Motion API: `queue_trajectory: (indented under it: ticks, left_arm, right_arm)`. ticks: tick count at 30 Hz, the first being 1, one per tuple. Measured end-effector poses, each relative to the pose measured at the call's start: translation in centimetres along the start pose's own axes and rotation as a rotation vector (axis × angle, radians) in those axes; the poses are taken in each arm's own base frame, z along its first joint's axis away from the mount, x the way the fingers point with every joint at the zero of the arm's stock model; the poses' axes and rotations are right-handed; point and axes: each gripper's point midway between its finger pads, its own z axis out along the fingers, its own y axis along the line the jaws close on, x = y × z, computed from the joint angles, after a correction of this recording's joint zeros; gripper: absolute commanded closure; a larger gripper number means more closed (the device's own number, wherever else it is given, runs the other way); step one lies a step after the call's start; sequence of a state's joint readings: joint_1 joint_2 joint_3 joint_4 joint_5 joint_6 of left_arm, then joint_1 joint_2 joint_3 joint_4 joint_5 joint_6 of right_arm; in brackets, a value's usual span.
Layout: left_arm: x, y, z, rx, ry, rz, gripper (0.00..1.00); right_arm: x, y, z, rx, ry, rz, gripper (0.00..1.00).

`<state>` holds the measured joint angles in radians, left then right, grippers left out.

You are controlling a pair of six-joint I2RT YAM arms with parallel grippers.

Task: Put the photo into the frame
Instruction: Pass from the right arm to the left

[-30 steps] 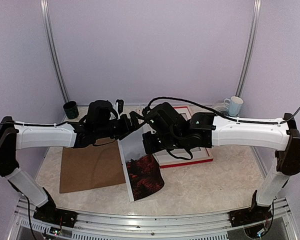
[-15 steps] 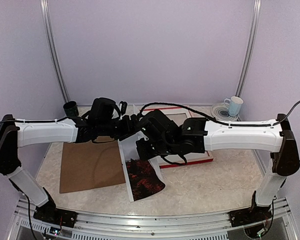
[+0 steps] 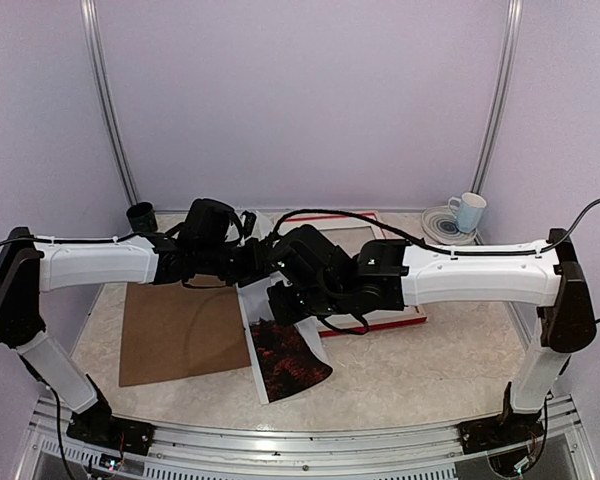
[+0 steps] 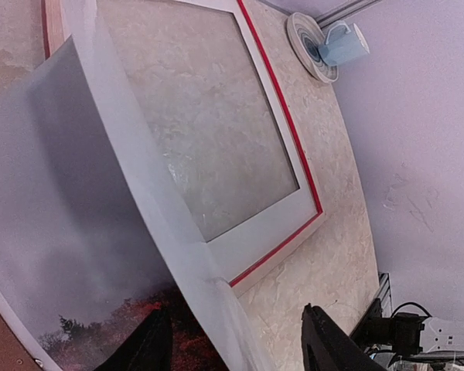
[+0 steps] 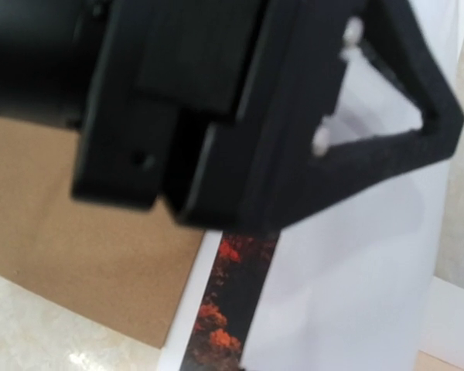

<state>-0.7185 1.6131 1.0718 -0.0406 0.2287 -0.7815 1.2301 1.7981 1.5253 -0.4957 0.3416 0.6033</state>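
Left claw (image 4: 236, 342) spread – photo (image 4: 69, 209) edge inside gap (right claw (image 3: 281, 299) pinching photo).

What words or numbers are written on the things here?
None can be read.
The photo, the frame, the blue mug and the brown board show no words, numbers or signs.

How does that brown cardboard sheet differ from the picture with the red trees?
The brown rectangular cardboard sheet is plain, all one colour; the thin rectangular photo shows grey sky above dark red land. The cardboard sheet lies flat; the photo curves, its far end raised. Both are thin rectangular sheets.
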Motion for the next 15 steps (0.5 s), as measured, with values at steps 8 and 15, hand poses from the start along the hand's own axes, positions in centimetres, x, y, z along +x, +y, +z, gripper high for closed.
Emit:
queue_trajectory:
  ticks: [8, 15]
  left_arm:
    - [0.06, -0.01, 0.0, 0.001, 0.003, -0.003, 0.71]
    - [0.11, -0.07, 0.0, 0.005, 0.006, -0.011, 0.84]
  right_arm:
    - [1.05, 0.43, 0.71, 0.004, 0.022, -0.02, 0.98]
    - [1.04, 0.25, 0.7, 0.015, 0.02, -0.023, 0.95]
